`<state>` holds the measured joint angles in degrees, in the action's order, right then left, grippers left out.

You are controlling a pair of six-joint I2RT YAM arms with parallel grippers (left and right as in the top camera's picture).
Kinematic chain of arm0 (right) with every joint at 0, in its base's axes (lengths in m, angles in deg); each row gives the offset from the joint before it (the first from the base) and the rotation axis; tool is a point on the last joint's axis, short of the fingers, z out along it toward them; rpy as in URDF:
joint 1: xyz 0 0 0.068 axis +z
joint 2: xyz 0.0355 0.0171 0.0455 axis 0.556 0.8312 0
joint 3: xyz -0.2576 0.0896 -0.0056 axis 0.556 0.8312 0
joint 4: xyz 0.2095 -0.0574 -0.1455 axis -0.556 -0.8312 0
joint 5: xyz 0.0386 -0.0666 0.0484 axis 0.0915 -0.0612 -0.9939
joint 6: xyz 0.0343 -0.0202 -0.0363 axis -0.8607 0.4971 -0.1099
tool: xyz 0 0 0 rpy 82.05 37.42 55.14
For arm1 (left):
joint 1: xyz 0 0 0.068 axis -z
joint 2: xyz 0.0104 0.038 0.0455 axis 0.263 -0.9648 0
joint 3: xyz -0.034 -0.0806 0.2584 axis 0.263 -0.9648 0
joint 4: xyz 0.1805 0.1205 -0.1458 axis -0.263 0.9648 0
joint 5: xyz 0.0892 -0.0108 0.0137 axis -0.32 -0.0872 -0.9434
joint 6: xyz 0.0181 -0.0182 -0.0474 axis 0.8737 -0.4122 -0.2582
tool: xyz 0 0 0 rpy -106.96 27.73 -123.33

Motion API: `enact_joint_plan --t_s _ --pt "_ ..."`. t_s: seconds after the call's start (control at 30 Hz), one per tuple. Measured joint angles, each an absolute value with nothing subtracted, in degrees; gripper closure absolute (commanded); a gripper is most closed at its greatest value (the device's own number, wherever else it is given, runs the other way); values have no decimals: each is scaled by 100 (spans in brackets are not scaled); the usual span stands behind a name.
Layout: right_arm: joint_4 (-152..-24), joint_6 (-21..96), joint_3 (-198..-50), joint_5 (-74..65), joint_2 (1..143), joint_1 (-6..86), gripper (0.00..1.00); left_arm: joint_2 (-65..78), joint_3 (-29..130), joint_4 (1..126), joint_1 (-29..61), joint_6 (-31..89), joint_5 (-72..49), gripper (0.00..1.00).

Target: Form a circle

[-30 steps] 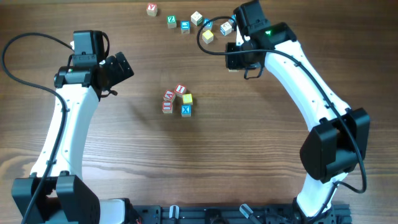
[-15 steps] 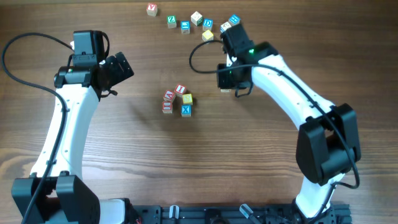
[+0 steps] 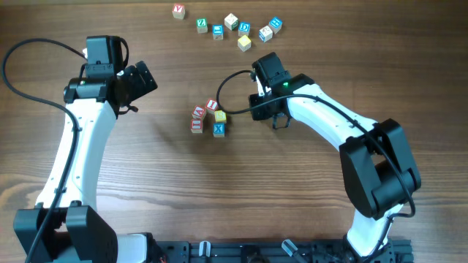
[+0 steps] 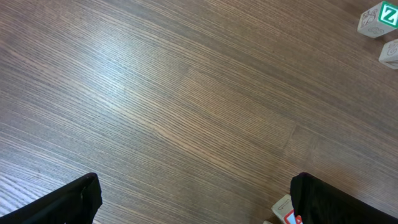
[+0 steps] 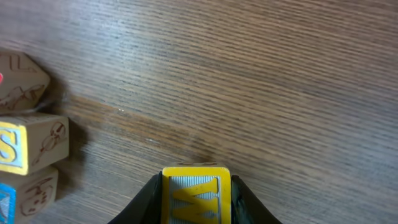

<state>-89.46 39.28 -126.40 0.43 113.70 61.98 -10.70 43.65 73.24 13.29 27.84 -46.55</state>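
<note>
Rough ring of small wooden letter cubes (image 3: 208, 117), red-lettered, yellow and blue X faces, mid brown wood-grain table (image 3: 153, 190). Just right of it: right gripper (image 3: 262, 109), clamped on yellow-faced wooden cube (image 5: 196, 198). Well left: left gripper (image 4: 196, 200), wide open, empty. Loose wooden letter cubes (image 3: 230, 22) along far edge.

X: blue-faced cube (image 3: 219, 130) | Z: green-lettered cube (image 4: 380, 17) | S: yellow-faced cube (image 5: 12, 148)
</note>
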Motion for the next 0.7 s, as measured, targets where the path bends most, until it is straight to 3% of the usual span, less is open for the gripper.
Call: enact_joint_plan --t_s 0.1,0.23,0.7 --pt "-8943 4059 -12640 61 11370 6198 55 -1070 4365 7324 1329 2784 -4657 0" --pt "-8943 4131 -12640 76 11370 6198 50 -1070 4365 7324 1329 2784 -4655 0" --pt "-9536 4151 -12638 83 11440 6198 63 -1070 4365 7324 1329 2784 -4655 0"
